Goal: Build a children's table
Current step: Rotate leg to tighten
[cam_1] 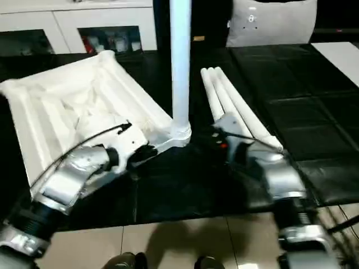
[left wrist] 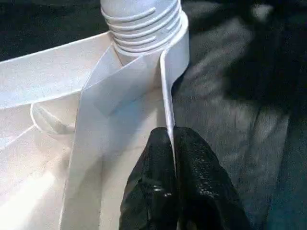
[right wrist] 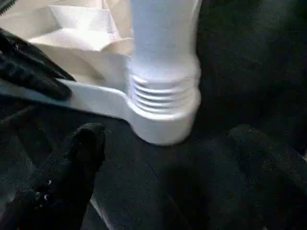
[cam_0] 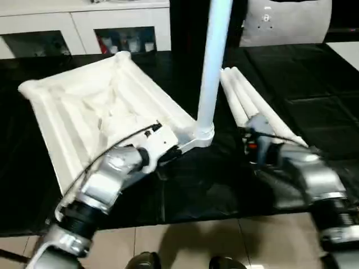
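Observation:
The white table top lies upside down on the black worktable, ribs facing up. One leg stands upright, threaded into the near corner socket. My left gripper is shut on the table top's thin rim just beside that socket; its black fingers also show in the right wrist view. My right gripper is open, low over the cloth, with a finger on each side of the socket and touching nothing. Three loose legs lie side by side to the right of the upright one.
The black-covered worktable stretches right and back. White cabinets line the far wall, and a white seat back stands behind the table. The table's near edge meets tiled floor.

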Motion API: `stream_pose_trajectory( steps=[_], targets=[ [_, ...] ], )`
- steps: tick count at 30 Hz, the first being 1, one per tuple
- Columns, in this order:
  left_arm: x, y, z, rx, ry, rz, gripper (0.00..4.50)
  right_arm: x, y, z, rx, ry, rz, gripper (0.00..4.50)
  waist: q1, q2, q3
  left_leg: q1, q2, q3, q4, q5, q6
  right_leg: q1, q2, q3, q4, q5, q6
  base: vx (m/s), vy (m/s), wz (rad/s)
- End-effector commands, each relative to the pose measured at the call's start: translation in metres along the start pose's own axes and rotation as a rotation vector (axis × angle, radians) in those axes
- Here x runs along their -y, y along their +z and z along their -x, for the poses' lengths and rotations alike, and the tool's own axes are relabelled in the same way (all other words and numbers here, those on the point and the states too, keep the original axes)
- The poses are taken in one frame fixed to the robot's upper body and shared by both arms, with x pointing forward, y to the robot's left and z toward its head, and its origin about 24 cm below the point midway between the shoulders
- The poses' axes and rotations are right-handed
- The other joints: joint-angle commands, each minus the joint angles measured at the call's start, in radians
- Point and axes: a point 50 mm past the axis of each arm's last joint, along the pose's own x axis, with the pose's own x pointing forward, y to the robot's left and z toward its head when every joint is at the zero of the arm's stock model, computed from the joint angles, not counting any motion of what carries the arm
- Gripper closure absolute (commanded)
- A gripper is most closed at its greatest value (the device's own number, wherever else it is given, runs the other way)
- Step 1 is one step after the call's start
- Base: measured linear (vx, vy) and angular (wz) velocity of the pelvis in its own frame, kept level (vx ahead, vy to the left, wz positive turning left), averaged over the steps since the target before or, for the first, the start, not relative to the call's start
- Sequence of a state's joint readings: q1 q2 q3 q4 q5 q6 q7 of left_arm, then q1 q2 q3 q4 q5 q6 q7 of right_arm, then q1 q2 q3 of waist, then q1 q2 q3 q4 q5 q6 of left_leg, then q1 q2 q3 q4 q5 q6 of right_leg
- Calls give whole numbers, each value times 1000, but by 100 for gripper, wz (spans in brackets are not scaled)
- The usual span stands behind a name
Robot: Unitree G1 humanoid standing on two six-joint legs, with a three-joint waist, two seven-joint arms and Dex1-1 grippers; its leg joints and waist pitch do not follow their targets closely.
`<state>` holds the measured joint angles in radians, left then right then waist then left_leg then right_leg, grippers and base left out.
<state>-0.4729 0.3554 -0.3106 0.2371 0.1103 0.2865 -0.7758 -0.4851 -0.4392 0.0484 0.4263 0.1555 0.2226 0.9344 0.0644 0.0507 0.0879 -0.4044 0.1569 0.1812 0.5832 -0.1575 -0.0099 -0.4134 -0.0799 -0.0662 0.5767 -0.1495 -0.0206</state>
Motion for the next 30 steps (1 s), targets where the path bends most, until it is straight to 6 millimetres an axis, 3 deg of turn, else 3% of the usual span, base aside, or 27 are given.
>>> stream_pose_trajectory(
  steps=[1, 5, 11, 16, 24, 30],
  targets=[
    [4, 2, 0, 1, -87, -67, 450, 2, 11, 5, 28, 26, 53, 7, 4, -4, -71, 31, 70, -29, -72, -303, 59, 45, -71, 43, -70, -297, -198, 0, 0, 0],
    [5, -1, 3, 4, -157, -100, 450, 5, 15, 9, 27, 56, 97, 7, 5, -4, -68, 33, 72, -30, -74, -330, 45, 43, -73, 43, -71, -326, -198, 0, 0, 0],
    [12, -10, 8, -12, -342, -228, 450, 4, 21, 11, -6, 149, 230, 7, 20, -6, -69, 38, 75, -26, -73, -327, 47, 38, -74, 46, -69, -328, -202, 0, 0, 0],
    [12, -9, 9, -2, -360, -243, 450, -2, 19, 9, -7, 237, 228, 7, 28, -9, -71, 37, 77, -26, -75, -322, 42, 42, -74, 46, -62, -295, -214, 0, 0, 0],
    [17, -6, 8, 31, -409, -265, 450, -19, 11, 2, -16, 387, 204, 7, 31, -10, -71, 35, 79, -27, -75, -317, 50, 42, -77, 46, -63, -322, -210, 0, 0, 0],
    [19, -4, 7, 43, -417, -267, 450, -19, 8, -3, -18, 374, 153, 56, 31, -9, -70, 37, 79, -26, -76, -321, 43, 40, -77, 47, -64, -332, -208, 0, 0, 0]
  ],
)
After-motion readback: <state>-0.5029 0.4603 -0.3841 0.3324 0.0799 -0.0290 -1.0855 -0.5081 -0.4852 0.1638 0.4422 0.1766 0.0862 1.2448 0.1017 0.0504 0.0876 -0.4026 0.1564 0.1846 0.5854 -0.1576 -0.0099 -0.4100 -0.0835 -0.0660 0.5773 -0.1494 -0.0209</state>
